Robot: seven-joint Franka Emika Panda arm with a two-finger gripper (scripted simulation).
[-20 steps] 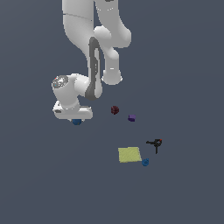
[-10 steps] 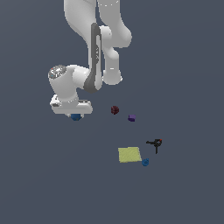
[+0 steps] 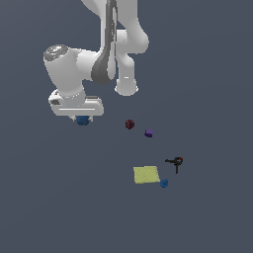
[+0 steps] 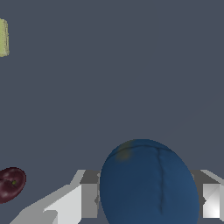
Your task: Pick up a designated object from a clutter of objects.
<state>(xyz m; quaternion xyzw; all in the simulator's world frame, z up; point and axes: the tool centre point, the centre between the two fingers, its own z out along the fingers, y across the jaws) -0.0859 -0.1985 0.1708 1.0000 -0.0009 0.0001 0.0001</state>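
Observation:
The dark blue ball (image 3: 82,120) hangs under the white hand, off the floor, at the exterior view's left. My gripper (image 3: 81,117) is shut on it. Up close the ball (image 4: 148,183) sits between the grey-white fingers (image 4: 82,200), which press on both of its sides. The rest of the clutter lies on the floor: a dark red ball (image 3: 129,124), a purple cube (image 3: 148,133), a black tool with a red tip (image 3: 175,161), a flat yellow square (image 3: 146,174) and a small brighter blue piece (image 3: 164,183).
The floor is a plain dark grey. The wrist view also catches the dark red ball (image 4: 11,183) and an edge of the yellow square (image 4: 3,37). The white arm (image 3: 108,54) rises behind the hand.
The hand has moved upward with the dark blue ball held in it, away from the floor. The other items have not moved.

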